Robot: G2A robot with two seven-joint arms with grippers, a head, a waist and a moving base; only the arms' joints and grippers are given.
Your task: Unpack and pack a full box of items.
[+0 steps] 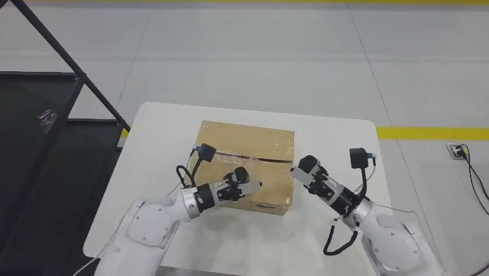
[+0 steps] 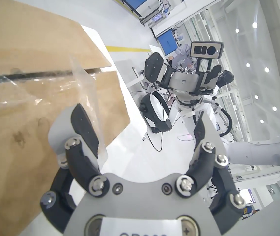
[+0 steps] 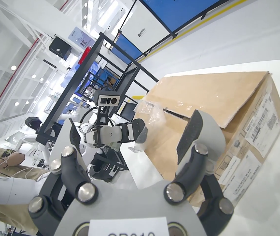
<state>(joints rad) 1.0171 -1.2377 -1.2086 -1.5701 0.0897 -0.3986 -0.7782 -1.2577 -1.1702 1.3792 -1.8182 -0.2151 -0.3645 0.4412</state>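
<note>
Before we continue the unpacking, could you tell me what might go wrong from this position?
The loose clear tape hangs right beside one pad of the open left jaws; it could stick there or tear short. The right jaws are also open, not gripping the cardboard box, so pulling tape might drag the box across the table.

Right gripper (image 3: 132,121) spread wide, cardboard box (image 3: 203,94) ahead, loose tape (image 3: 151,110) on top

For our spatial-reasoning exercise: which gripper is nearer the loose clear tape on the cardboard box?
Left. The left gripper is over the box's near edge, close beside the tape; the right gripper is off the box's end, apart from the tape.
</note>
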